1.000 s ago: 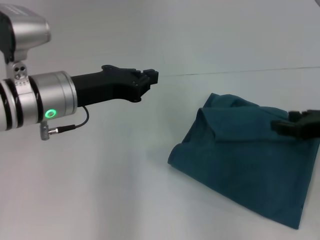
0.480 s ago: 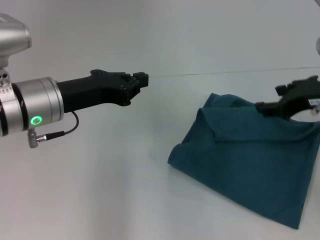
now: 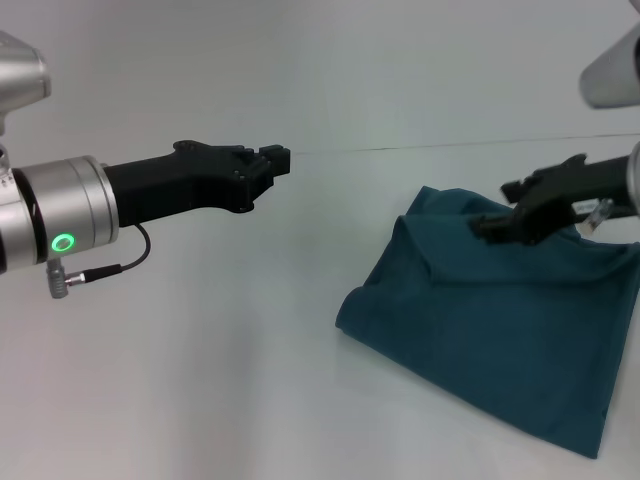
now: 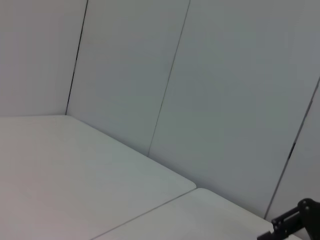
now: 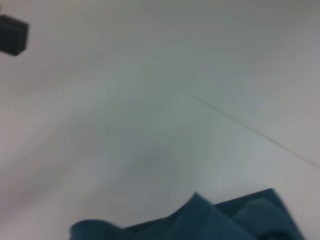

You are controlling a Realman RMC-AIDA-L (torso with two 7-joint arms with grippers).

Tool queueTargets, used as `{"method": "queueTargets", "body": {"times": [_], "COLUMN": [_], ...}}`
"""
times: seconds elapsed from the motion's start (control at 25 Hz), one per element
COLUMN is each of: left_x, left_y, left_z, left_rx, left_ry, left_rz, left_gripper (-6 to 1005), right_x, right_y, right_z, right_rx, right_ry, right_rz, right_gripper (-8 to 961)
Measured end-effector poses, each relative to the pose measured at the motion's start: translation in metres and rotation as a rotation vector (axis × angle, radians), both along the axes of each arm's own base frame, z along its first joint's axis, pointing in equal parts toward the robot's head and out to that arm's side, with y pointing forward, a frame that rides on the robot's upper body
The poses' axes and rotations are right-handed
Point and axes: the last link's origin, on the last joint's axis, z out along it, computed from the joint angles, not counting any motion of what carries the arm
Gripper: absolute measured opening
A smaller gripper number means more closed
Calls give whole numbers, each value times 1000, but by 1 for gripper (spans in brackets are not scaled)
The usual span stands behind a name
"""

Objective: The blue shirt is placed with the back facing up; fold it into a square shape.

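The blue shirt (image 3: 500,330) lies folded into a rough rectangle on the white table at the right, plain side up, with a raised crease near its far left corner. My right gripper (image 3: 503,208) hovers open well above the shirt's far part, holding nothing. My left gripper (image 3: 272,160) hangs in the air well to the left of the shirt, pointing toward it and clear of the cloth. In the right wrist view a corner of the shirt (image 5: 200,220) shows at the bottom edge. The right gripper (image 4: 295,222) also shows far off in the left wrist view.
The white table (image 3: 200,350) has a thin seam (image 3: 420,147) running across it behind the shirt. Pale wall panels (image 4: 200,75) stand beyond the table's far edge.
My right gripper has come in from the right edge, rising and moving left over the shirt's far part. My left arm has drawn back a little to the left.
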Motion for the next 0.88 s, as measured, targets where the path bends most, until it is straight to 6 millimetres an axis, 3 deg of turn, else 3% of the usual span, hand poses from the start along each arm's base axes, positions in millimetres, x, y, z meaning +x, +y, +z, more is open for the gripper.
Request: {"method": "queueTargets", "body": {"times": [0.36,0.6,0.88], "left_x": [-1,-2,-2], "left_y": [-1,-2,-4], "left_z": [-2,-3,-6], "left_rx": [-7,-12,-23], "left_ry": [2,3,4], "left_rz": [2,3,2], "left_gripper": [44,44,45], "right_x": [6,-6,-19], "right_y": [3,8,9], "right_z": [-20,-42,-51], "right_rx": [-27,-42,-68], "right_ry": [-28,-113,-131], "right_rz": [-32,2,32], "right_gripper": [579,583,584]}}
